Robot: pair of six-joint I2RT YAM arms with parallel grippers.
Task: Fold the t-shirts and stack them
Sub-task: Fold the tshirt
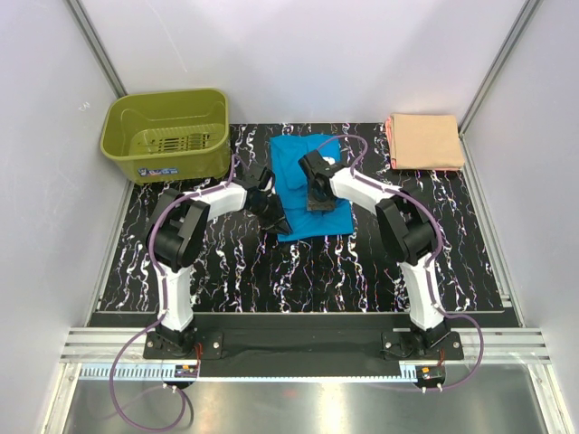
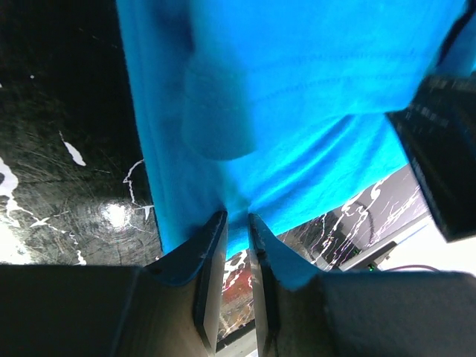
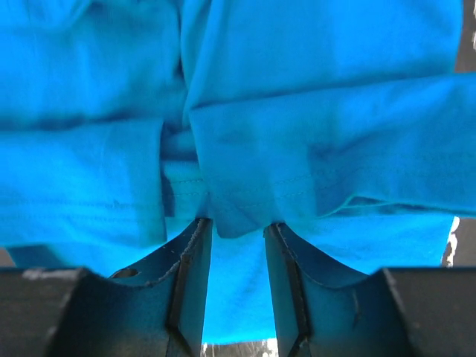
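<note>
The left claw [image 2: 236, 217] is clamped narrowly on an edge of the turquoise t-shirt [image 2: 297, 67]. The right claw [image 3: 236, 223] stands partly apart with a ridge of the same cloth at its tips; whether it truly pinches I cannot tell. This looks like a fold being set up. The right-hand grip should be made sure first. Then both holds should rise level and travel together, so the layers land edge on edge without dragging. The shirt lies on the desk [image 1: 298, 271] just right of the olive basket [image 1: 172, 163]. The peach t-shirt [image 1: 425, 140], already folded, sits well to the basket's right, level with it.
</note>
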